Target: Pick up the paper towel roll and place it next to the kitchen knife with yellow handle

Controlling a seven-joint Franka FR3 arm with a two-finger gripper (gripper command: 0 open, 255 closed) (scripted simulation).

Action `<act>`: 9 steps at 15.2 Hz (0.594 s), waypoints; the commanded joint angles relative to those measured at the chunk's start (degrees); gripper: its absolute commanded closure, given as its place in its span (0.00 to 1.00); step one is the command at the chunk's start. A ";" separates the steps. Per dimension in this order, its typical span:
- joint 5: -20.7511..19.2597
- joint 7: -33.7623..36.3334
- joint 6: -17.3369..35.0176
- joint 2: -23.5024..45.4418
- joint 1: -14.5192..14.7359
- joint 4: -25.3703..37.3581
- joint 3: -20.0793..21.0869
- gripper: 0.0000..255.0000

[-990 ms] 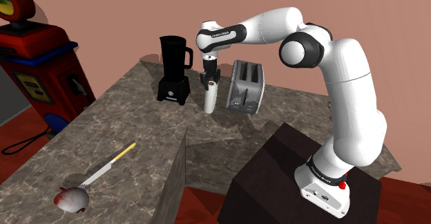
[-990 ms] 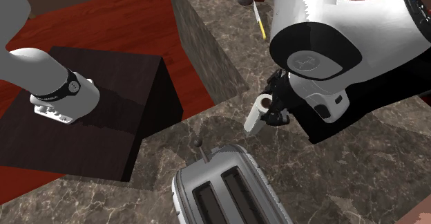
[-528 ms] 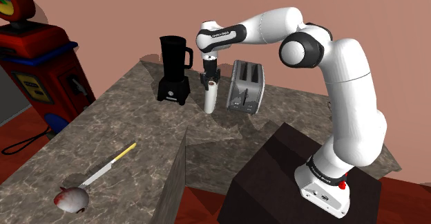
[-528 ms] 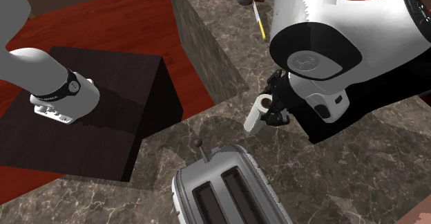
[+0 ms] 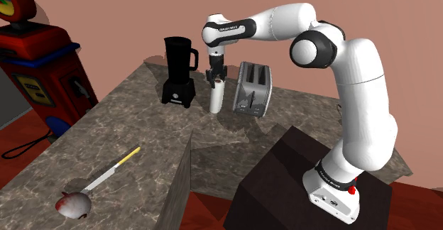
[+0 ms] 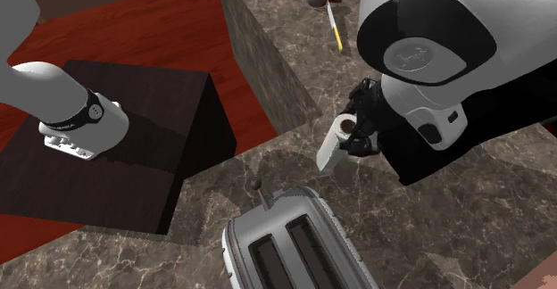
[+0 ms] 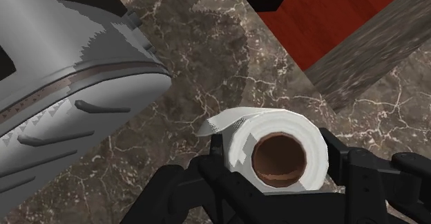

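Observation:
The white paper towel roll (image 5: 215, 97) with a brown core stands upright between the blender and the toaster, low over the marble counter (image 5: 121, 133). My gripper (image 5: 215, 78) reaches down from above and is shut on its upper end. In the wrist view the black fingers (image 7: 219, 169) clasp the roll (image 7: 276, 153) from both sides. From the second exterior view the roll (image 6: 330, 146) hangs tilted in the gripper (image 6: 360, 134). The knife (image 5: 112, 169), with its yellow handle, lies far off near the counter's front in the shoulder view and as the knife (image 6: 336, 24) at the top of the second exterior view.
A black blender (image 5: 179, 71) stands on one side of the roll and a silver toaster (image 5: 253, 88) on the other. A reddish round thing (image 5: 73, 204) lies at the knife's tip. A red machine (image 5: 39, 65) stands past the counter. The dark stand (image 5: 284, 186) sits at lower right.
The hand has risen a little and turned slightly, carrying the roll up with it. The knife and appliances have not moved.

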 commanded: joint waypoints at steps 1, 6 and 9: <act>-0.02 0.09 -1.19 -0.45 -0.01 0.72 0.00 1.00; -0.07 0.32 -4.36 -1.53 -0.05 2.82 -0.01 1.00; -0.09 0.47 -6.37 -2.00 -0.07 4.37 -0.01 1.00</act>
